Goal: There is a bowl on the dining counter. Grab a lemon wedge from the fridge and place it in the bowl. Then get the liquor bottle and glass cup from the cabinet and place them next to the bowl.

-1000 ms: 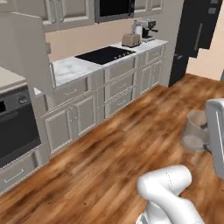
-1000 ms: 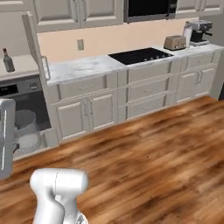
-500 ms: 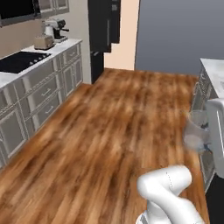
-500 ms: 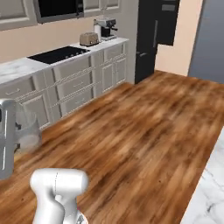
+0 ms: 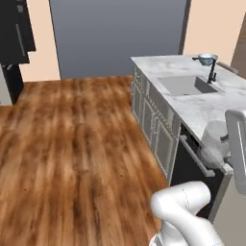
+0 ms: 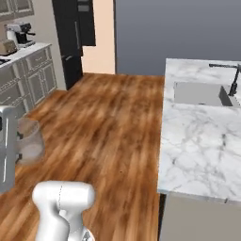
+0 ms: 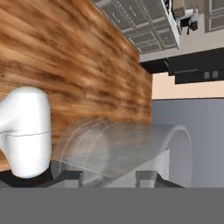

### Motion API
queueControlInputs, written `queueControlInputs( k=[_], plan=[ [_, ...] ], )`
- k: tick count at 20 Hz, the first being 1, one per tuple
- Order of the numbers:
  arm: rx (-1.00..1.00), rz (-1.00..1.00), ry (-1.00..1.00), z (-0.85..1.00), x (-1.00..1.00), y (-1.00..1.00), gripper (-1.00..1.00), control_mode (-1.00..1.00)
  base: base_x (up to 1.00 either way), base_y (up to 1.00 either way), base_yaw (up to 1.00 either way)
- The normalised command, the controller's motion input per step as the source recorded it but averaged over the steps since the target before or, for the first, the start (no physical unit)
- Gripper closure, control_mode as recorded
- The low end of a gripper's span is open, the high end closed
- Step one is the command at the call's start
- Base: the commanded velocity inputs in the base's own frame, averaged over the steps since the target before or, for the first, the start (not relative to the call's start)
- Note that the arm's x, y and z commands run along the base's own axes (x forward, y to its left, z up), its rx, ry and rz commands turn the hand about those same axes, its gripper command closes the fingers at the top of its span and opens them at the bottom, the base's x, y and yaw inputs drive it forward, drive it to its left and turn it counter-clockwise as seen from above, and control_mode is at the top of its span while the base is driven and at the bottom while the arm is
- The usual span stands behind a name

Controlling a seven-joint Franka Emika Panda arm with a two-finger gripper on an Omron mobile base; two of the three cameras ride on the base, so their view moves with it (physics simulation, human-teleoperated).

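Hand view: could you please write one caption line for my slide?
The gripper holds the clear colourless glass cup above the brown wooden floor.

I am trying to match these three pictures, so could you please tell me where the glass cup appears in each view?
Left base view: glass cup at the right edge, in front of the dining counter.
Right base view: glass cup at the left edge, over the wood floor.
Hand view: glass cup across the lower middle, between the gripper fingers.
Shared landmark: black fridge.

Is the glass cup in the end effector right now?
Yes: the glass cup sits between the end effector fingers.
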Motion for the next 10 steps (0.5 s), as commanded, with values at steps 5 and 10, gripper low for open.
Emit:
queueControlInputs(
  k=[5, 10],
  plan=[
    [0.00, 0.00, 0.00, 0.00, 0.00, 0.00, 1.00, 1.00, -0.64, -0.01, -0.68],
    [0.00, 0.00, 0.00, 0.00, 0.00, 0.00, 1.00, 1.00, -0.23, -0.23, -0.58]
  ],
)
